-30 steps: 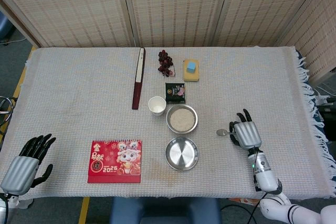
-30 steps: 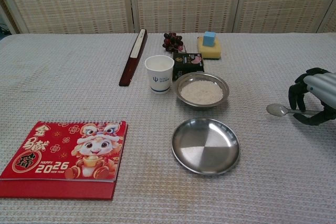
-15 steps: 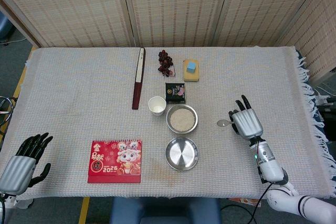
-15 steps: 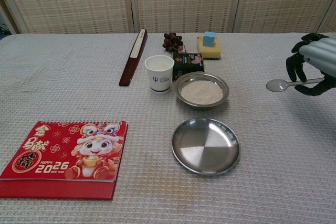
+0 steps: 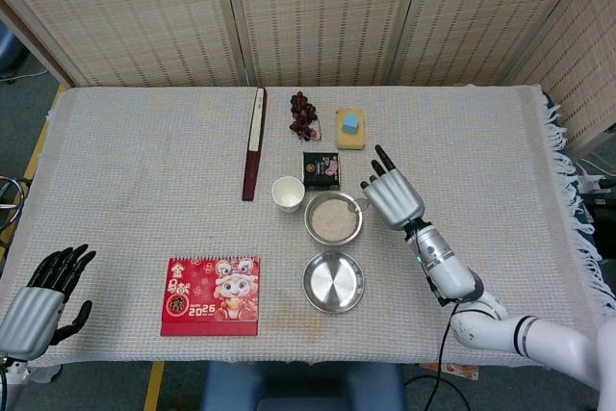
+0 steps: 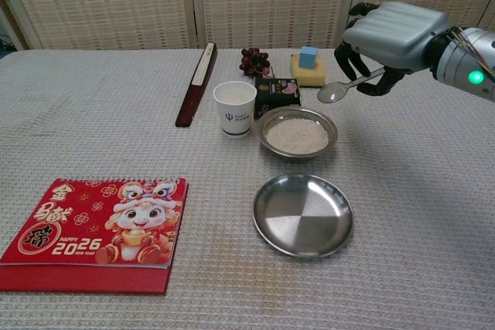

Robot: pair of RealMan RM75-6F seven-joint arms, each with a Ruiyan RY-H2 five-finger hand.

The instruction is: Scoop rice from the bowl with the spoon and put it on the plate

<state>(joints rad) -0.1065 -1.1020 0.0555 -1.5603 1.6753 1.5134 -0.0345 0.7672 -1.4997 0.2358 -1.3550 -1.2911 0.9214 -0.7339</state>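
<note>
A steel bowl [image 5: 333, 218] [image 6: 298, 133] full of white rice stands mid-table. Just in front of it lies an empty steel plate [image 5: 333, 282] [image 6: 303, 216]. My right hand [image 5: 392, 199] [image 6: 391, 35] hovers above the bowl's right rim and holds a metal spoon [image 6: 341, 88] by its handle. The spoon's head points left and down, above the rice and apart from it. In the head view the hand covers most of the spoon. My left hand [image 5: 40, 300] hangs open, holding nothing, at the table's near left corner.
A paper cup [image 6: 234, 107] and a dark small box [image 6: 276, 95] stand just behind the bowl. Farther back are grapes [image 6: 254, 60], a yellow sponge with a blue block [image 6: 308, 68] and a long dark case [image 6: 196, 83]. A red 2026 calendar [image 6: 97, 231] lies front left.
My right hand has carried the spoon up from the cloth and leftward, from the table's right side to above the bowl's right rim. The left hand has barely moved.
</note>
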